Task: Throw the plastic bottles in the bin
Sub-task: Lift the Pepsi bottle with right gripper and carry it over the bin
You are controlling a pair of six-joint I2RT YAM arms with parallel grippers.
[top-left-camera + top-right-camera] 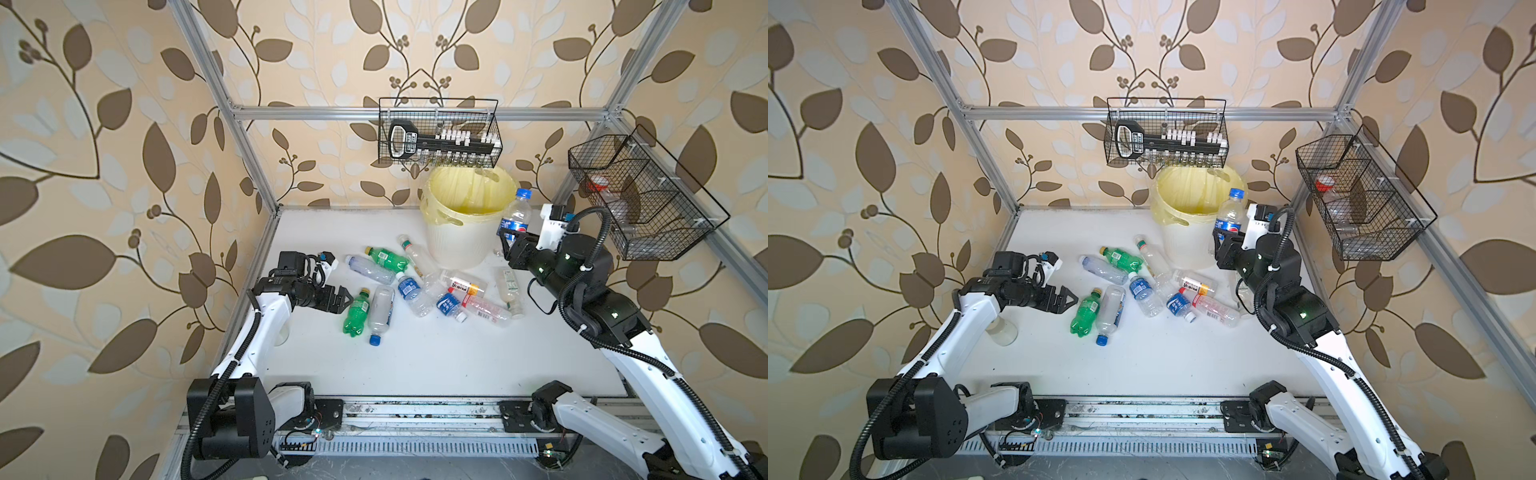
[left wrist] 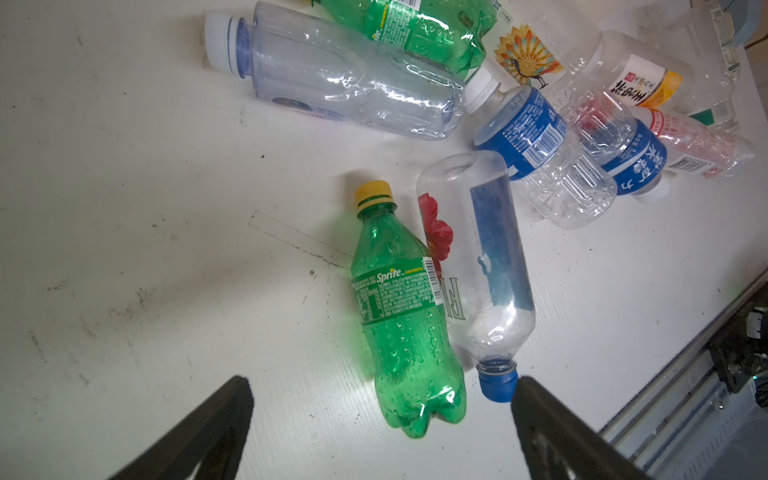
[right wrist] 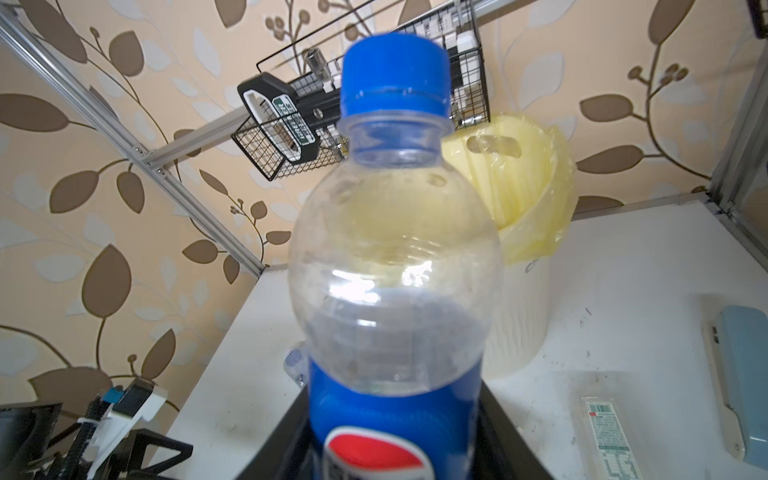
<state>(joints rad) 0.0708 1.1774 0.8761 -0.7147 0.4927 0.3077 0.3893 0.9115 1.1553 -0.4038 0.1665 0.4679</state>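
We saw the R claw (image 1: 510,240) pinching a Pepsi bottle (image 1: 516,216) upright, just beside the bin (image 1: 455,249). The L claw (image 1: 344,297) was spread wide near a green bottle (image 1: 356,313); other bottles (image 1: 409,293) lay scattered mid-surface (image 1: 415,365).

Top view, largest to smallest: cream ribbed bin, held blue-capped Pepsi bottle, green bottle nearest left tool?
1. Cream ribbed bin.
2=. Blue-capped Pepsi bottle, green bottle: alike; Pepsi is held nearer camera, so unranked.

Green bottle (image 2: 399,324) reads Sprite; blue-capped bottle (image 3: 395,291), Pepsi.
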